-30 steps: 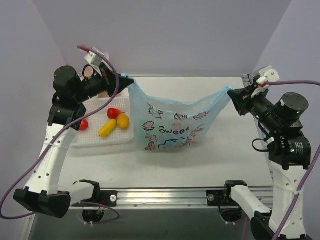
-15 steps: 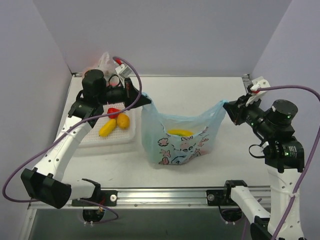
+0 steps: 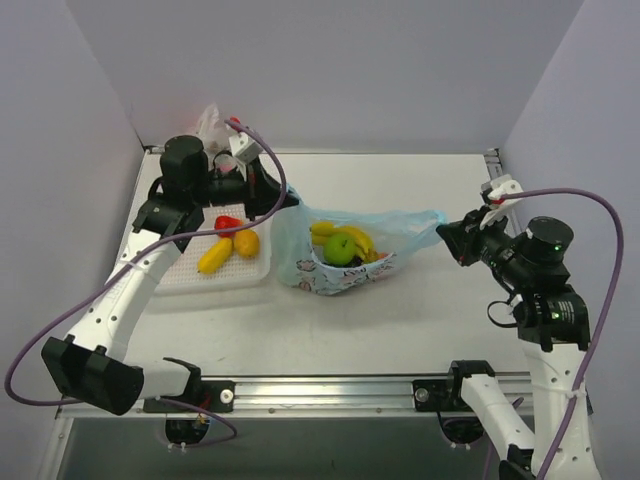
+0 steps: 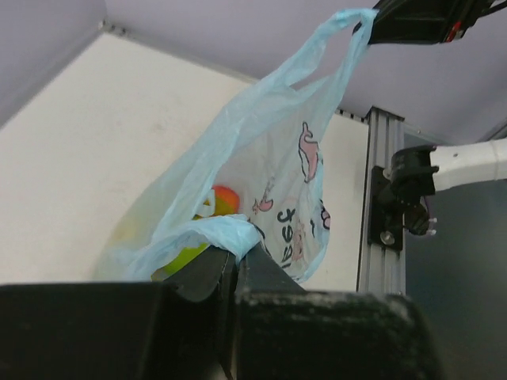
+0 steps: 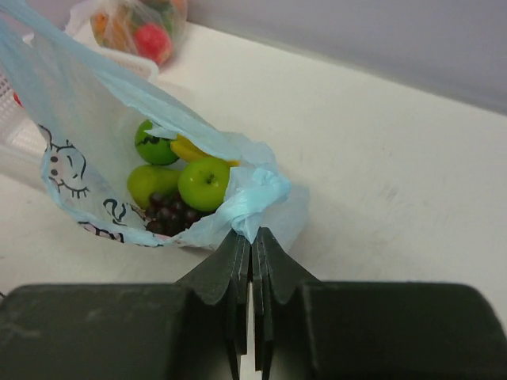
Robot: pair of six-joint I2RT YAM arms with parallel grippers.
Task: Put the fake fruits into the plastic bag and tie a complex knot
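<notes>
My left gripper [image 4: 238, 255] is closed tight, pinching a bunched strip of the light-blue plastic bag [image 3: 350, 278] between its fingers at the lower middle of the left wrist view. From there the film rises toward the upper right of that frame. My right gripper [image 5: 252, 234] is also closed all the way. It grips a crumpled wad of the same bag's blue film, which sits just above the fingertips at the lower middle of the right wrist view.

In the top view the bag rests on the table [image 3: 430, 320] at the centre of the frame. Its mouth is stretched between my grippers, the left one at its upper left and the right one at its right.

Inside the bag lie a green apple [image 5: 203, 182], bananas [image 3: 357, 238] and dark grapes [image 5: 168, 214].

Just left of the bag is a white tray [image 3: 190, 278] holding a yellow piece [image 3: 215, 256], an orange piece [image 3: 246, 242] and a red piece [image 3: 228, 224]. A clear-wrapped bundle [image 3: 210, 122] sits at the upper left, beyond my left arm.
</notes>
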